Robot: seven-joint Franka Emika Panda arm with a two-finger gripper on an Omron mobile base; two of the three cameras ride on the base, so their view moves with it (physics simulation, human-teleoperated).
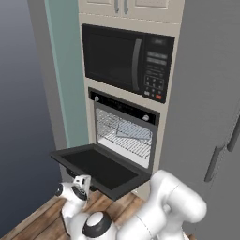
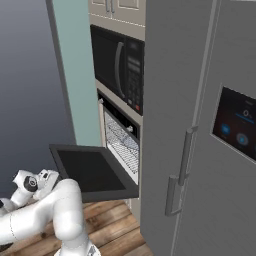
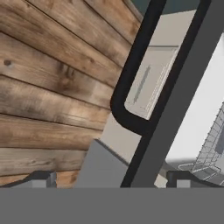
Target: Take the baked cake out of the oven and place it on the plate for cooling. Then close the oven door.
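While open, oven door [image 1: 101, 167] above end effector [image 1: 76, 189]

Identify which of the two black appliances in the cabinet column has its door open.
The lower one, the oven: its oven door hangs down flat. The microwave above is shut.

The oven door [image 1: 101, 169] hangs fully lowered, projecting flat across the lower centre of the left base view and blocking approach from below. Above it, the oven [image 1: 125, 132] cavity mouth stands unobstructed. The wire racks [image 1: 123, 136] divide the interior. The microwave [image 1: 126, 60] bounds the opening overhead.
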